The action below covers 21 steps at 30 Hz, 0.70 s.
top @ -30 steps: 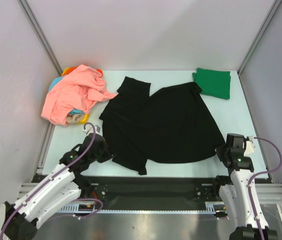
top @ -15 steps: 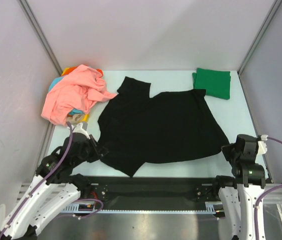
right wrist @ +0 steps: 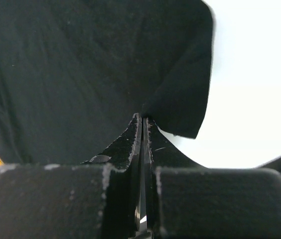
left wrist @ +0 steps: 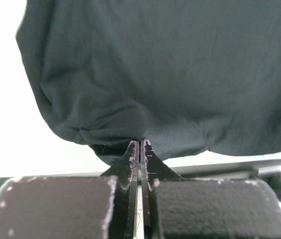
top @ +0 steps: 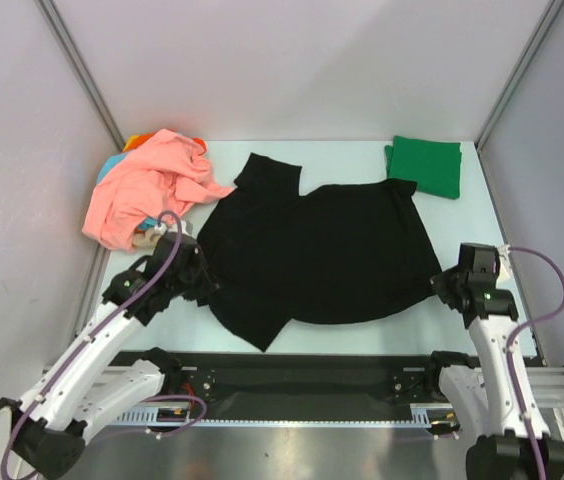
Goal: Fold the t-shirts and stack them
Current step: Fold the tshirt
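A pale tabletop [top: 467,235] lies mid-frame, walled by grey panels [top: 302,60], with slanting metal posts [top: 77,65] in both upper corners and a black rail [top: 312,372] below.

Bright even light; table [left wrist: 3,134] blown white, left pincer [left wrist: 140,145] blurred.

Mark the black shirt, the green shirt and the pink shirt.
black shirt [top: 342,250], top view, middle of its body.
green shirt [top: 426,166], top view, centre of the fold.
pink shirt [top: 142,195], top view, crumpled middle.
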### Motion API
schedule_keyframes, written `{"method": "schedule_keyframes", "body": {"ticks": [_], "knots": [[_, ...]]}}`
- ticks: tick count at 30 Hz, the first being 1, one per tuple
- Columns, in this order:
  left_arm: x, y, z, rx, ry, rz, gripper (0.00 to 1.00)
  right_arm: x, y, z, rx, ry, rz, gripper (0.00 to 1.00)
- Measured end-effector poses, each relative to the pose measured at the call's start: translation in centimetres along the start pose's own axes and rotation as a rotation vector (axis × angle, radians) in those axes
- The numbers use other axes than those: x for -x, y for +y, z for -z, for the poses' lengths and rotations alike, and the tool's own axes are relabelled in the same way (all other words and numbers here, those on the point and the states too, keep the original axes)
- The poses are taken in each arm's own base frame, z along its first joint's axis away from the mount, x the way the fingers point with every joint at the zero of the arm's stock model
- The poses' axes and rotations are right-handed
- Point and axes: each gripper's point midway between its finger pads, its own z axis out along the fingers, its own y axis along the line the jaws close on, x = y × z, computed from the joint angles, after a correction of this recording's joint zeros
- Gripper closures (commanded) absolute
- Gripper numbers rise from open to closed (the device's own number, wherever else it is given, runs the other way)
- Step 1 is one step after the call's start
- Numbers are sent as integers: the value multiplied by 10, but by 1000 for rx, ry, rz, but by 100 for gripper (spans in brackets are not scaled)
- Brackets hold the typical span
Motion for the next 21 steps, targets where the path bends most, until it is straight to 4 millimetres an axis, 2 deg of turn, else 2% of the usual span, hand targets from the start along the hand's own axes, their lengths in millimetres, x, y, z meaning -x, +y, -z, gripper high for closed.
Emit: {"method": "schedule_keyframes", "body": {"ticks": [7, 9, 13, 19, 20, 21], "knots": [[68, 6, -15, 73, -110, 45, 100, 3, 22, -35, -15, 33, 53, 100], [81, 6, -22, 88, -113, 44, 100, 8, 32, -47, -26, 36, 61, 100], [101, 7, -51, 123, -74, 50, 100, 21, 53, -70, -42, 26, 71, 100], [117, 20, -96, 180, 11, 94, 99, 38, 84, -110, -69, 20, 79, 100], [121, 21, -103, 185, 19, 100, 97, 41, 90, -119, -70, 21, 83, 100], [126, 21, -109, 187, 24, 107, 89, 43, 96, -128, -74, 26, 88, 100]]}}
